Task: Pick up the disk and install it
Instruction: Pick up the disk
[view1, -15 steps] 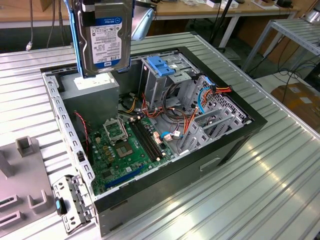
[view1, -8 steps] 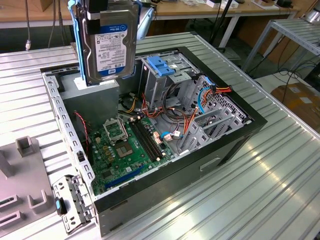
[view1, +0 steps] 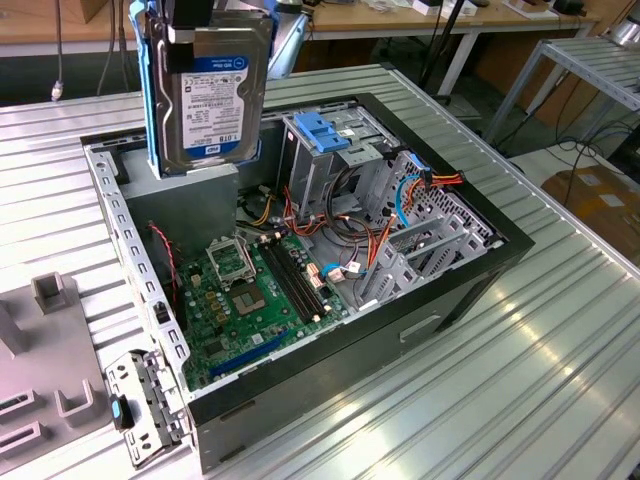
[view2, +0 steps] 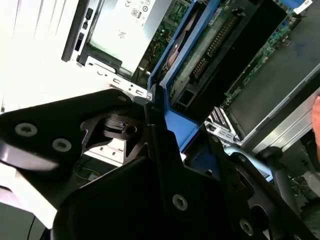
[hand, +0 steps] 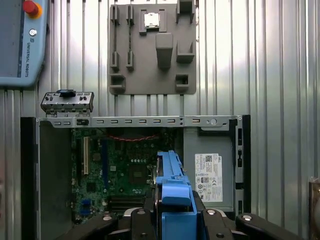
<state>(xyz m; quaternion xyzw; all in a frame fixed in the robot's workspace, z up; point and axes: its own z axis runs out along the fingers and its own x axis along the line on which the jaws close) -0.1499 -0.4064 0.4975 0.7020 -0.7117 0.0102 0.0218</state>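
pincer (hand: 175, 216) clamped on disk (view1: 212, 95) | disk hangs upright beneath it | seemingly over case (view1: 300, 410)

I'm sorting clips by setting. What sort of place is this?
Probably a robotics lab or workshop: an open computer case sits on a ribbed metal table, wooden workbenches stand behind, and the gripper holds the disk above the case.

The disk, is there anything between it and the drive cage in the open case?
Nothing visible. The gripper holds the disk in the air above the case, and open space separates it from the drive cage. The loose cables lie lower, beside the cage.
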